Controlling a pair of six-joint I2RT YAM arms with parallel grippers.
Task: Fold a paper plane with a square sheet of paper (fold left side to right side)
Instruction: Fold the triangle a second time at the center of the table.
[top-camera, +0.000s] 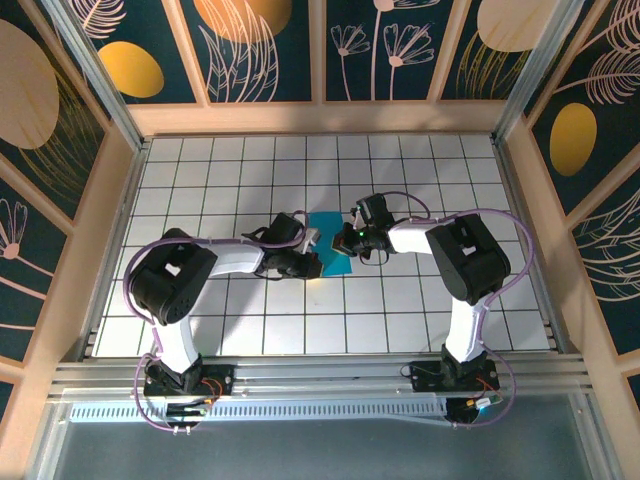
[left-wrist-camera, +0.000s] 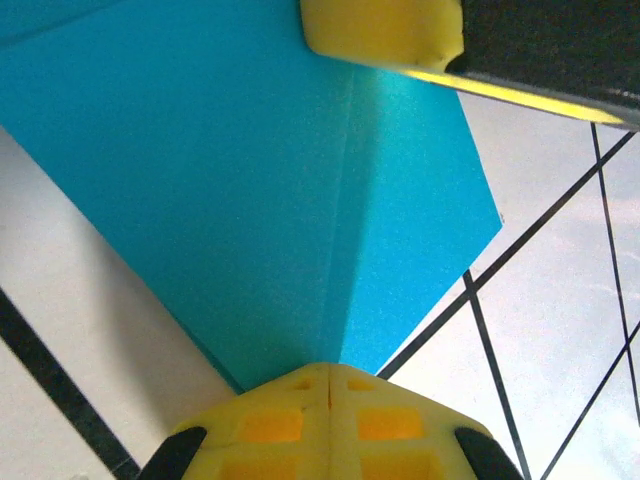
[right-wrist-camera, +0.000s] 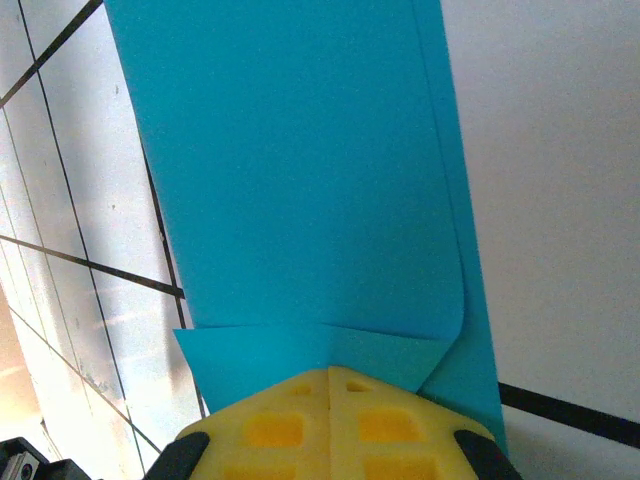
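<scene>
The cyan-blue sheet of paper (top-camera: 328, 245) lies partly folded on the white grid table (top-camera: 250, 330), between the two grippers. My left gripper (top-camera: 311, 259) is at its left edge, and my right gripper (top-camera: 344, 244) is at its right edge. In the left wrist view the left gripper (left-wrist-camera: 329, 371) is shut, its tips resting on the paper (left-wrist-camera: 250, 180) where a crease runs up from them. The right arm's yellow fingertip (left-wrist-camera: 385, 30) shows at the top. In the right wrist view the right gripper (right-wrist-camera: 329, 373) is shut, tips on a small folded flap of the paper (right-wrist-camera: 300, 180). The paper plane is still being folded.
Wooden walls with dark painted panels (top-camera: 320, 50) enclose the table on three sides. A metal rail (top-camera: 320, 375) with both arm bases runs along the near edge. Both arms reach inward over the middle tiles.
</scene>
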